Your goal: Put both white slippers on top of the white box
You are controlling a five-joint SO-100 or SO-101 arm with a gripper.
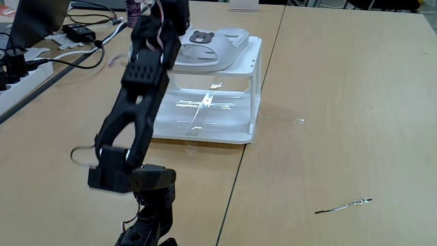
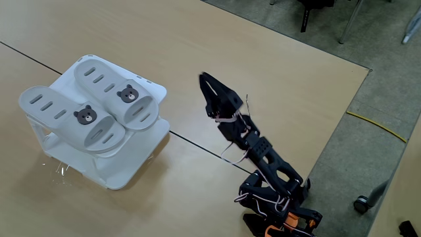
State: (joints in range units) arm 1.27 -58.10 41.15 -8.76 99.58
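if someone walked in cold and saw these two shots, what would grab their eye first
Probably the two white slippers, each with a brown bear face, lying side by side on top of the white box at the left of a fixed view. Next, the black arm rising from the lower right of that view, its claw in the air beside the box, holding nothing.

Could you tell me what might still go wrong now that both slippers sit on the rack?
1. The slipper nearer the front overhangs the edge of the white rack, so a bump could tip it off.
2. The gripper is up and clear of the rack; a careless move back might clip the other slipper.
3. The rack looks light and could slide if it is nudged.
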